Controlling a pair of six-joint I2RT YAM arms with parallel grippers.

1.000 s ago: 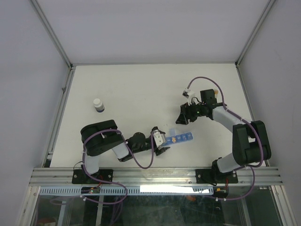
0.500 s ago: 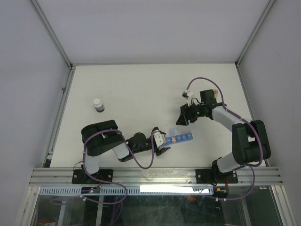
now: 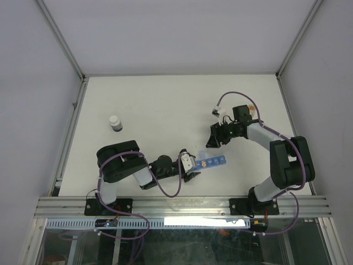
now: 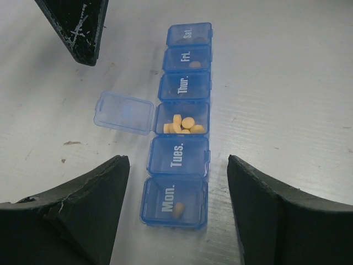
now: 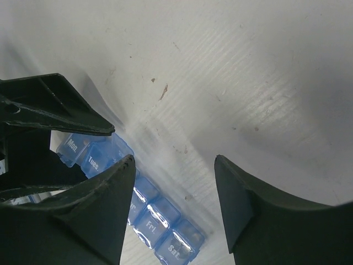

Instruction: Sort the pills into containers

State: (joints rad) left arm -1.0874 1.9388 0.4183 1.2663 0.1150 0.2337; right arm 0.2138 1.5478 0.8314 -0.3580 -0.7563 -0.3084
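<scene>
The blue pill-organiser strip (image 3: 212, 162) lies near the table's front, between the arms. In the left wrist view the strip (image 4: 179, 152) runs Mon to Sat. Its Wed cell is open with the lid flipped left and holds several pale yellow pills (image 4: 183, 125). One pill (image 4: 178, 209) lies in the Mon cell. My left gripper (image 4: 176, 165) is open and empty, straddling the Mon end (image 3: 191, 168). My right gripper (image 3: 214, 136) is open and empty, above the table just behind the strip. Its wrist view (image 5: 174, 161) shows the strip (image 5: 160, 221) at lower left.
A white capped bottle (image 3: 115, 122) stands at the left of the table, away from both arms. One finger of the right gripper (image 4: 74, 27) shows at the top left of the left wrist view. Walls enclose the table on three sides.
The right wrist has shifted very slightly to the left. The left arm and the strip have not moved.
</scene>
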